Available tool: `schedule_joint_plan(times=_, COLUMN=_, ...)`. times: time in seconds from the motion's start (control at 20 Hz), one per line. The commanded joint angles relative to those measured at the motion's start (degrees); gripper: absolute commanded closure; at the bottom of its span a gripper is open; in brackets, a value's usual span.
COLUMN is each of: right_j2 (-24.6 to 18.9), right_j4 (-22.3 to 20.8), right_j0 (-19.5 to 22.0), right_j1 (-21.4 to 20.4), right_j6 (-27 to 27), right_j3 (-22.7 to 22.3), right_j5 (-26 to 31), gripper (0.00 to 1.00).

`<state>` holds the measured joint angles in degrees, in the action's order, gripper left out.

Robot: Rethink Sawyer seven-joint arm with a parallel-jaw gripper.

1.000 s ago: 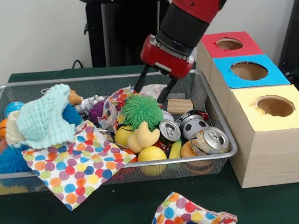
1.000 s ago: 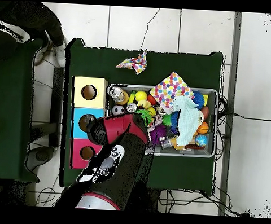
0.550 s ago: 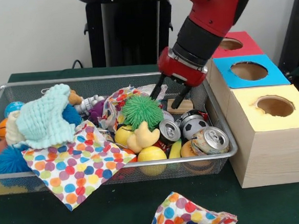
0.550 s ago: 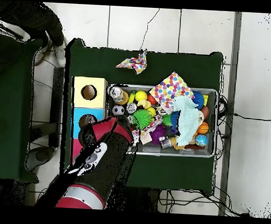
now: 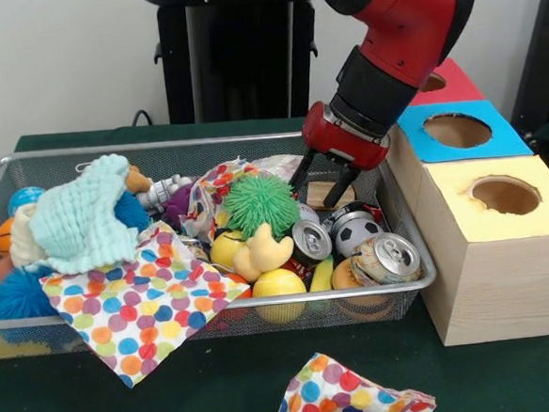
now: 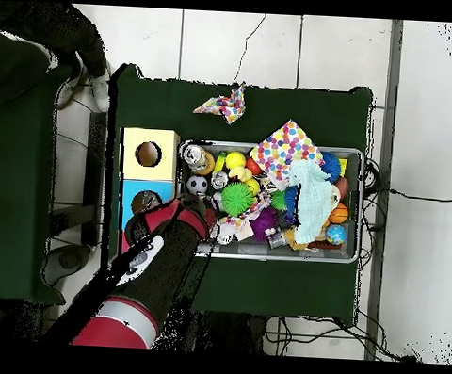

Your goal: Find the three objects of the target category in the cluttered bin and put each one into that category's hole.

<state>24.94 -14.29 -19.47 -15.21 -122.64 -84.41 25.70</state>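
My gripper [image 5: 325, 184] hangs low in the back right corner of the wire bin [image 5: 157, 148], open, with a finger on either side of a small wooden block [image 5: 328, 196]. Just in front of it lie a soccer ball [image 5: 356, 230] and two drink cans [image 5: 386, 258] [image 5: 311, 239]. A green spiky ball [image 5: 259, 202] sits to its left. Right of the bin stand three boxes with holes, topped red [image 5: 423, 81], blue [image 5: 458, 130] and yellow [image 5: 505, 195]. In the overhead view the arm covers the gripper [image 6: 205, 231] and the red box.
A polka-dot cloth [image 5: 135, 305] drapes over the bin's front rim, and a mint knitted cloth [image 5: 82, 219] covers toys at the left. Another dotted cloth [image 5: 349, 397] lies crumpled on the green table. A person's dark trouser legs show at the overhead view's upper left.
In the front view the gripper has swung right and down, from above the green spiky ball to the wooden block in the bin's back right corner. It stayed open.
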Motion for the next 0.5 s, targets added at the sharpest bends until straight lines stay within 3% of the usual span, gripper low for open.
schedule_joint_plan(times=0.05, right_j2=-2.0, right_j4=4.2, right_j0=0.2, right_j1=3.4, right_j6=-12.1, right_j3=4.0, right_j5=-0.6, gripper=0.0)
schedule_joint_plan(times=0.2, right_j2=-1.1, right_j4=2.5, right_j0=-1.7, right_j1=4.5, right_j6=-6.7, right_j3=8.3, right_j5=8.1, gripper=0.0)
schedule_joint_plan(times=0.3, right_j2=-1.9, right_j4=1.4, right_j0=-1.8, right_j1=6.5, right_j6=-3.7, right_j3=11.8, right_j5=10.2, gripper=0.0)
schedule_joint_plan(times=0.5, right_j2=-0.6, right_j4=2.4, right_j0=-3.2, right_j1=9.5, right_j6=-6.9, right_j3=15.1, right_j5=10.6, gripper=0.0)
